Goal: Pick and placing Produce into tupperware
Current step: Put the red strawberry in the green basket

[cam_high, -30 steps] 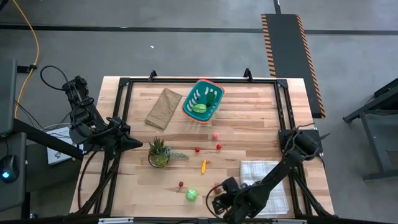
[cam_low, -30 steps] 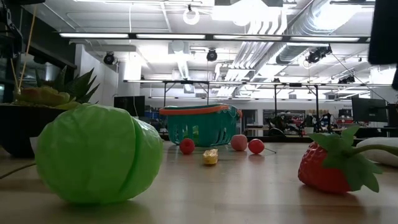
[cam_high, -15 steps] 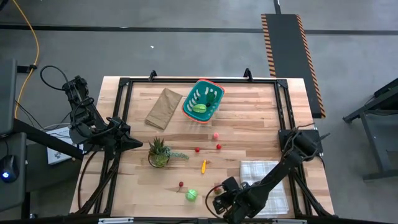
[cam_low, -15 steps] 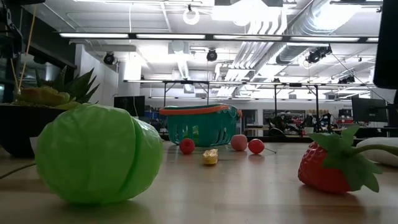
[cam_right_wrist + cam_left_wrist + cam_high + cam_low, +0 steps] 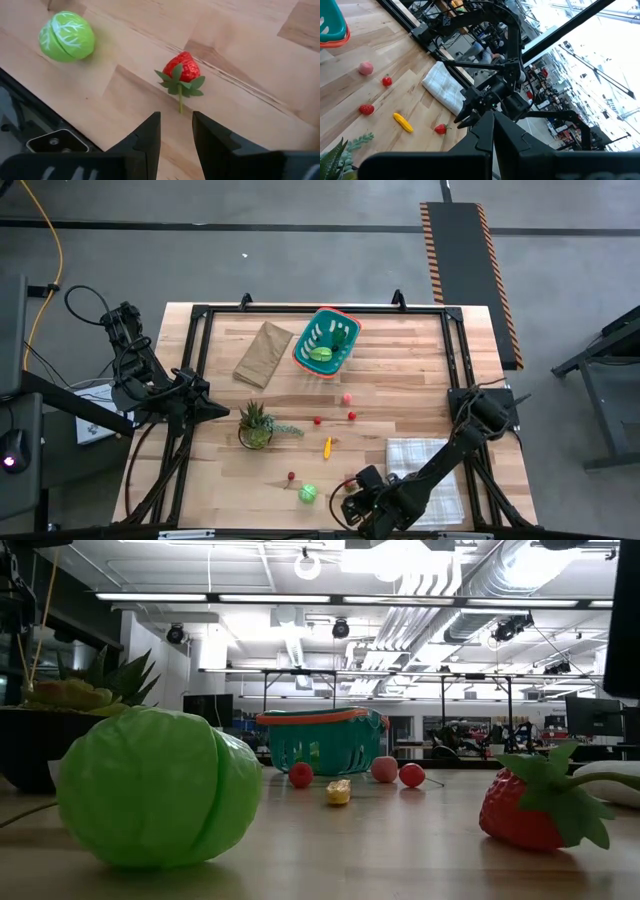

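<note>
Strawberry (image 5: 181,67) before parted right end effector (image 5: 176,131)

The pale, wood-grained plank table (image 5: 400,370) has a black metal frame along its edges. The rectangular plastic basket (image 5: 326,341) is teal-green with an orange-red rim and white slots, and a green piece lies inside it. The flat paper bag (image 5: 264,352) is brown. The spiky potted plant (image 5: 256,424) is green. The round toy cabbage (image 5: 66,36) is light green with white veins. The toy strawberry (image 5: 181,69) is red with dark green leaves and stem. The small elongated toy piece (image 5: 327,447) is yellow-orange, the round one (image 5: 347,398) pink. The folded cloth (image 5: 432,475) is white with a fine grey check.
</note>
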{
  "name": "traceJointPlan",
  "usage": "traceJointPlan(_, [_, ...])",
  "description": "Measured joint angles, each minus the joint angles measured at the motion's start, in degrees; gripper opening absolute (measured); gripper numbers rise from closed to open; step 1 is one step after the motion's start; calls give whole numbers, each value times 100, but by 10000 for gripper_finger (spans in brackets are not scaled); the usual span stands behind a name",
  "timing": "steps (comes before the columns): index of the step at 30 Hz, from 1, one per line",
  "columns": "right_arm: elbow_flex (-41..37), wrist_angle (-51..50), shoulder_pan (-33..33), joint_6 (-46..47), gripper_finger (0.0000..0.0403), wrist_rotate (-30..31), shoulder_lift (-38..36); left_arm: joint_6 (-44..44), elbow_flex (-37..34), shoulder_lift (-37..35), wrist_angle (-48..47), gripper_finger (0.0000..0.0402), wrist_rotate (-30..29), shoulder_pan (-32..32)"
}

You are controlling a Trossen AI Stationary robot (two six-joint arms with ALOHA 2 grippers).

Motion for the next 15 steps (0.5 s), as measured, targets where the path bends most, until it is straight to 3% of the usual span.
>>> traceJointPlan(15, [0, 392, -72, -48, 103, -51, 267, -1, 0, 0, 0, 1, 1, -1])
